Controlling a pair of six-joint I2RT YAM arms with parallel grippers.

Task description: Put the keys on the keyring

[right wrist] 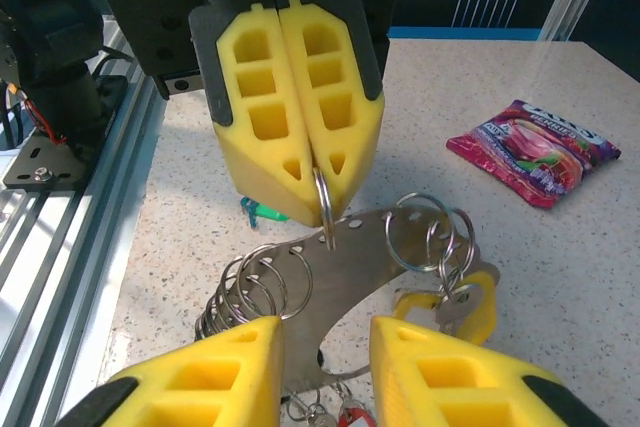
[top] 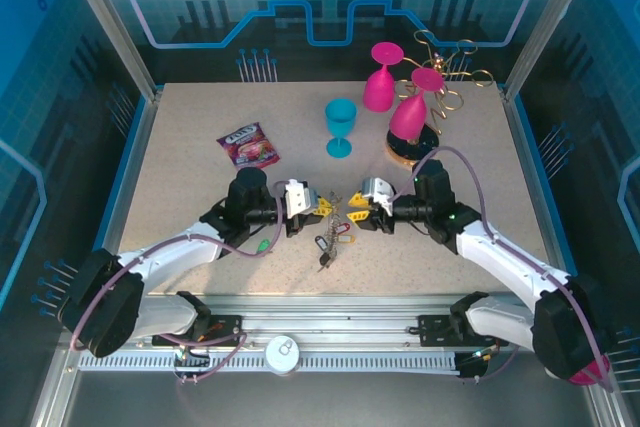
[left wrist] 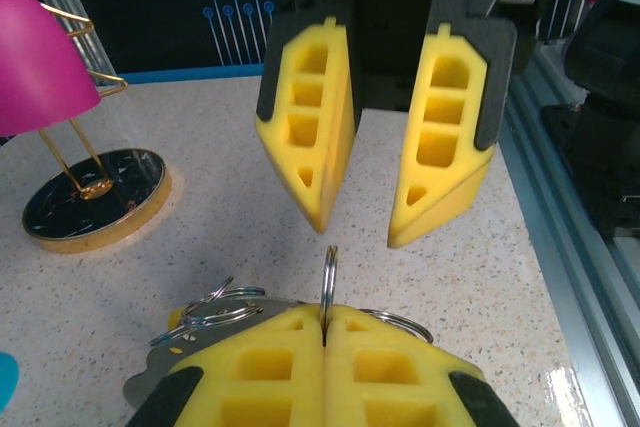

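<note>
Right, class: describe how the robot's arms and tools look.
The left arm and right arm are white with black joints, each with a purple cable. The left tool and right tool have yellow wedge-shaped fingers with square pockets and black backs.

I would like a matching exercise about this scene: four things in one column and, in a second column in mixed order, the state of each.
Things:
1. left gripper
2. right gripper
3. turquoise plastic goblet
4. shiny purple snack packet

States:
A. lies flat
B. open
C. shut on a small silver metal ring
D. stands upright

Pairs: 1-C, 2-B, 3-D, 4-A
</note>
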